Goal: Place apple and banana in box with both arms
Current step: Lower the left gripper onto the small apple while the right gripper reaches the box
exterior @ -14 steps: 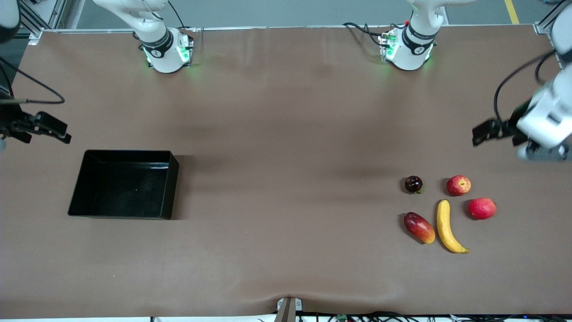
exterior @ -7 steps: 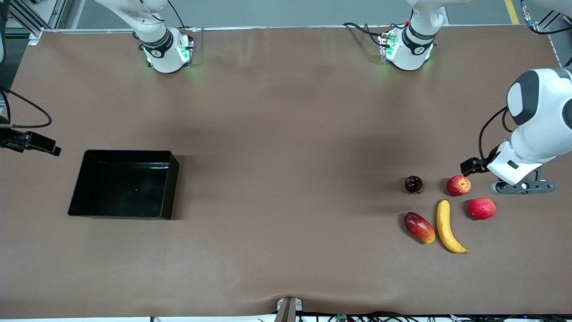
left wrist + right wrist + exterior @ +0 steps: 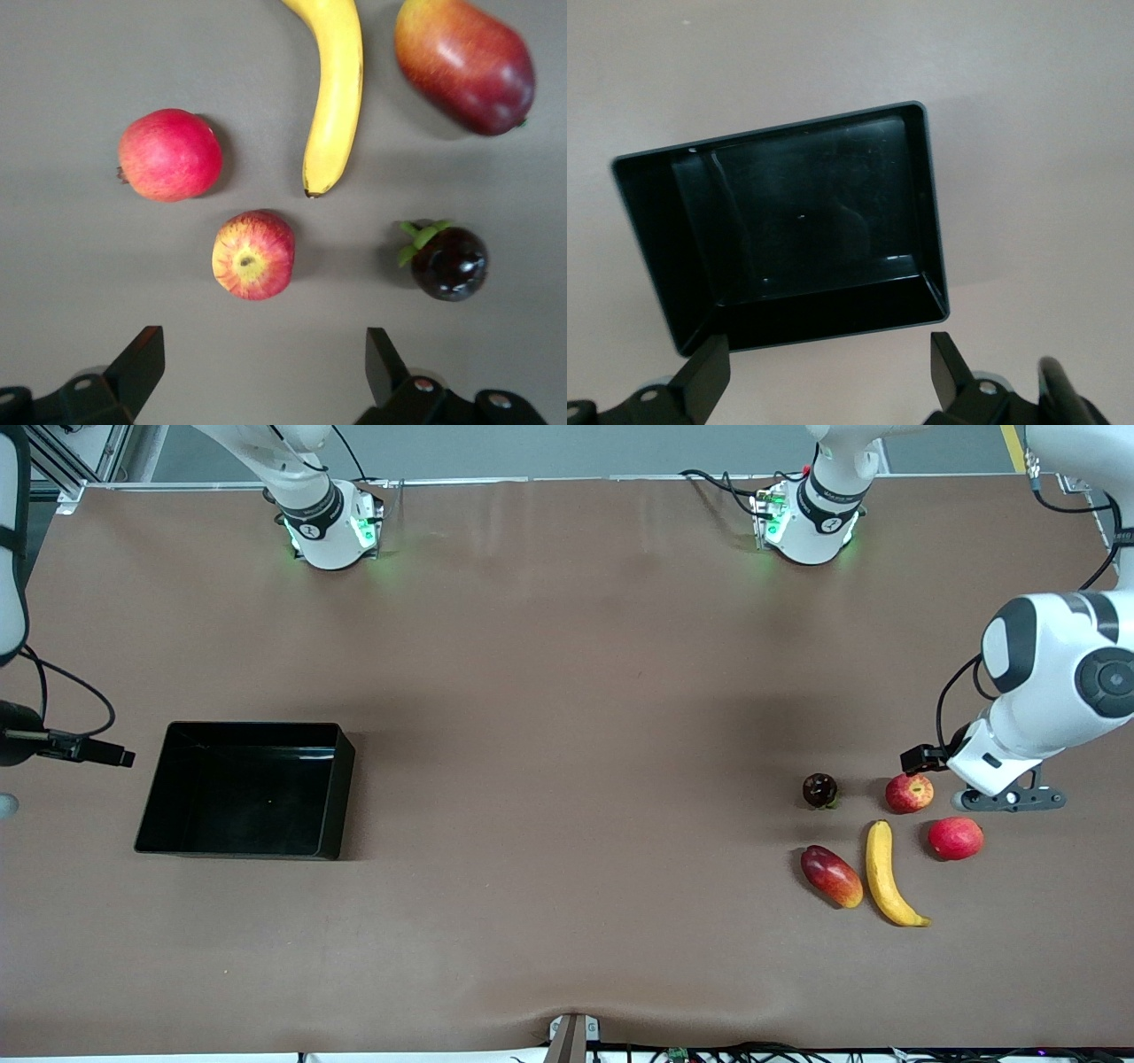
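While the left gripper (image 3: pixel 261 372) hangs wide open over the apple (image 3: pixel 253 254), the banana (image 3: pixel 334 93) lies just beside; a skewed descent could nudge either; right gripper (image 3: pixel 828 376) gapes, waiting above the empty box (image 3: pixel 797 221).

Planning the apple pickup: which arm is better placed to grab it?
Left. The left gripper hangs open over the apple; the right gripper, also open, is over the box at the right arm's end.
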Robot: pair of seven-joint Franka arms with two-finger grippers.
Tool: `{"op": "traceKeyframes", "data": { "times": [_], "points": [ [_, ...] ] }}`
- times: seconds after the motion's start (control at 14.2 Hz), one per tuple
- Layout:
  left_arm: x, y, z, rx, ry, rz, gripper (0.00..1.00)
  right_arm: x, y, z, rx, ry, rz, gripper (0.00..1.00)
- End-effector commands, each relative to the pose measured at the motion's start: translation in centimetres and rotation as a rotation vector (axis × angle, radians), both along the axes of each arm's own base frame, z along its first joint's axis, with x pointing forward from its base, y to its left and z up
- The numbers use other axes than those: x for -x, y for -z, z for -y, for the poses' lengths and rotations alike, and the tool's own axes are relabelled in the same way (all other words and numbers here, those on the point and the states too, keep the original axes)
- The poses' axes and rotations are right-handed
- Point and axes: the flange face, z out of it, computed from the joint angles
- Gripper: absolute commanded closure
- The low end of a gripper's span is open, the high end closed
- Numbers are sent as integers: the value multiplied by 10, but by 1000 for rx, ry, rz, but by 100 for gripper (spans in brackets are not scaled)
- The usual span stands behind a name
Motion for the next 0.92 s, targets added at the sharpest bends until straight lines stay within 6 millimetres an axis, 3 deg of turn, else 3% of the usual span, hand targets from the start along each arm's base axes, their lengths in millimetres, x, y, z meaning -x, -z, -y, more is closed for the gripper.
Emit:
{"op": "traceKeyframes", "data": {
  "times": [0.0,0.21,0.71,0.85],
  "points": [
    [-5,32,-33,8,104,5,0,-6,19,10,27,-53,-22,0],
    [-7,62,-48,29,134,5,0,-14,56,27,27,-68,-28,0],
    [-8,90,-40,93,92,-23,0,-19,144,77,-27,-166,-39,0],
    [-7,99,-42,96,90,-29,0,-21,160,79,-27,-167,-34,0]
  ]
}}
